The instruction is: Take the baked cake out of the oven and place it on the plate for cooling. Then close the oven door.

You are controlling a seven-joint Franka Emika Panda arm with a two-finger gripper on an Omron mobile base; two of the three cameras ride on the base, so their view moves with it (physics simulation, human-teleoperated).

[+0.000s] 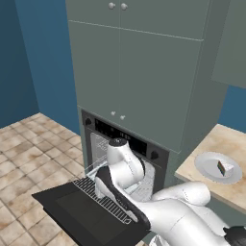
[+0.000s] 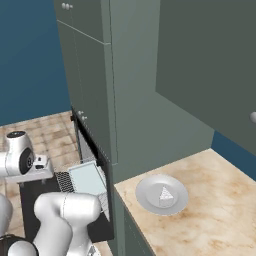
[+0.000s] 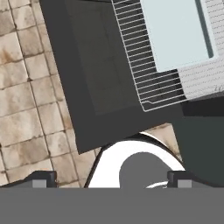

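Kitchen tabletop [image 2: 210, 215]: cake slice [image 2: 165, 194] sits on the plate [image 2: 148, 196].
Oven door [image 3: 87, 87] hangs down, gripper [image 3: 111, 178] spread wide above it.

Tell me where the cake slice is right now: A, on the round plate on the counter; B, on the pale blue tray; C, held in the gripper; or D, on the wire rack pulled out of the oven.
A: the cake slice sits on the round plate on the counter, while the pale blue tray on the pulled-out rack is bare.
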